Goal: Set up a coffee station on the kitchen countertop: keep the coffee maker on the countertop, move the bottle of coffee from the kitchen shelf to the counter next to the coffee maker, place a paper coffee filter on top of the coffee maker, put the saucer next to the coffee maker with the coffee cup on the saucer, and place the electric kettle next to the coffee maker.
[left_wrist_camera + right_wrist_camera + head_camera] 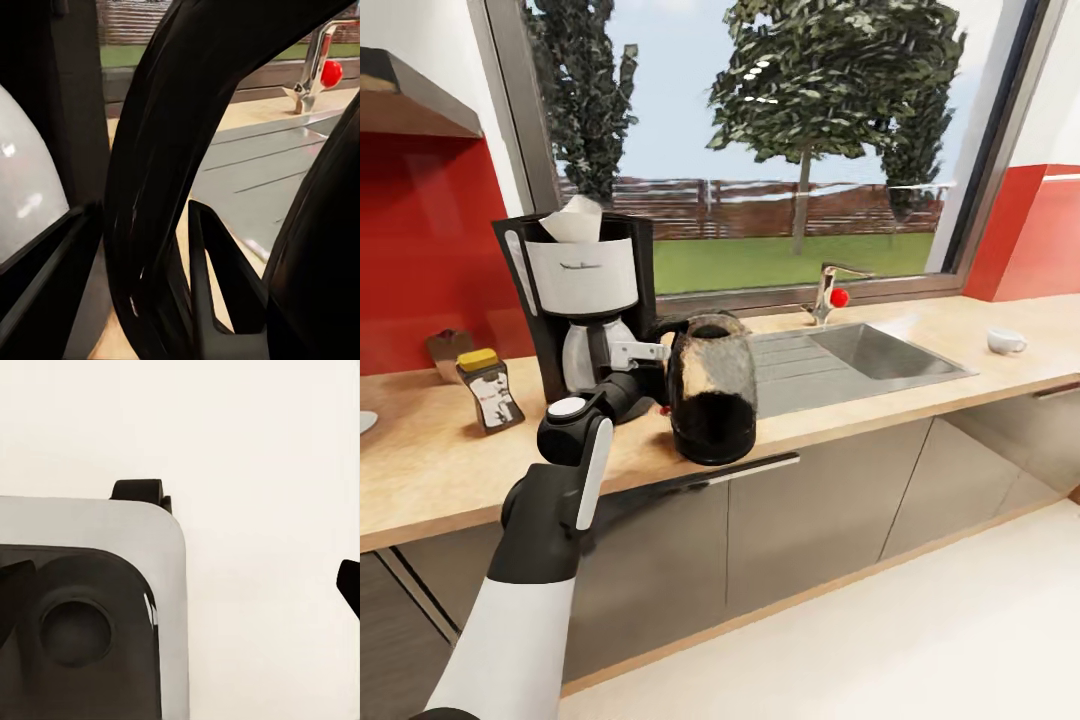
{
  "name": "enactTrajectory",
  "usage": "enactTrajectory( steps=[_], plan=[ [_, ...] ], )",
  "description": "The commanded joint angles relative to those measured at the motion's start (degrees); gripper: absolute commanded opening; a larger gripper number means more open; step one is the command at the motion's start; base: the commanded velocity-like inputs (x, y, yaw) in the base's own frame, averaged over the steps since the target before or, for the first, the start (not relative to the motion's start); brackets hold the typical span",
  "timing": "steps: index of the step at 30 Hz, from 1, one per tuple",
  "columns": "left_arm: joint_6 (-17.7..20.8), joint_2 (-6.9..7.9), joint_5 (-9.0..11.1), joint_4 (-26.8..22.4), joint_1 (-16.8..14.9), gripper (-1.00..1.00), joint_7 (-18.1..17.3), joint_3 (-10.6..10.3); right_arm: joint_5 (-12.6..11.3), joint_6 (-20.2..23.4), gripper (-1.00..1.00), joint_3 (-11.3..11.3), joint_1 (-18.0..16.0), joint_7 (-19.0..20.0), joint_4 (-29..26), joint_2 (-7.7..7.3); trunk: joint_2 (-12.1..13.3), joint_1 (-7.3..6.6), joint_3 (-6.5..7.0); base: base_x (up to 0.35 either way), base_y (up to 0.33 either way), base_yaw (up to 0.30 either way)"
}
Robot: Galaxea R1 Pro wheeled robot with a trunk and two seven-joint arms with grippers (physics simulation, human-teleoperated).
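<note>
**Kettle held by its handle beside the coffee maker**

The left gripper [656,385] is closed around the black handle of the electric kettle [710,392], which is held upright in the air at the front edge of the kitchen countertop [420,470], just beside the coffee maker [582,300] on its sink side. In the left wrist view the kettle's curved handle [161,187] runs between the gripper's fingers [214,285], with the countertop and the sink's draining board beyond it.

The coffee maker stands towards the back edge of the countertop, against the window sill. The paper coffee filter [572,222] sits in the top of it, its white folds rising above the housing. The bottle of coffee [490,389] stands upright on the countertop on the coffee maker's other side, apart from it, with a small tan box [448,352] behind it at the red back panel. At the left edge of the head view a sliver of the saucer [365,421] shows on the countertop. The coffee cup [1006,341] sits well apart from all these, on the countertop beyond the sink [880,352].

The right wrist view shows a grey and black part of the robot over pale floor; whether the right gripper is wide or narrow I cannot tell.
</note>
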Motion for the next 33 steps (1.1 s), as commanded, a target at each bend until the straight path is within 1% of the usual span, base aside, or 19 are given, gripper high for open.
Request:
enactTrajectory(
  steps=[1,5,12,18,24,33],
  plan=[
    [0.27,-0.04,-0.56,-0.07,-0.05,-1.00,-0.48,0.04,-0.42,-0.18,1.00,0.12,-0.03,0.28,0.04,-0.02,-0.03,-0.01,-0.06,0.000,-0.157,0.158],
    [0.27,-0.04,-0.56,-0.07,-0.04,-1.00,-0.49,0.03,-0.42,-0.18,1.00,0.12,-0.03,0.26,0.02,-0.02,-0.03,-0.01,-0.06,0.000,-0.125,0.202],
    [0.27,-0.04,-0.56,-0.07,-0.05,-1.00,-0.44,0.02,-0.42,-0.18,1.00,0.12,-0.03,0.25,0.04,-0.02,-0.03,-0.01,-0.06,0.000,-0.266,0.078],
    [0.27,-0.04,-0.56,-0.07,-0.04,-1.00,-0.46,0.03,-0.42,-0.18,1.00,0.12,-0.03,0.19,0.01,-0.02,-0.03,-0.01,-0.06,0.000,-0.065,0.253],
    [0.27,-0.04,-0.56,-0.07,-0.07,-1.00,-0.45,0.03,-0.42,-0.18,1.00,0.12,-0.03,0.20,0.04,-0.02,-0.03,-0.01,-0.06,0.000,-0.255,0.076],
    [0.27,-0.04,-0.56,-0.07,-0.05,-1.00,-0.43,0.03,-0.42,-0.22,1.00,0.12,-0.03,0.19,0.05,-0.02,-0.03,-0.01,-0.06,0.000,-0.045,0.248]
  ],
)
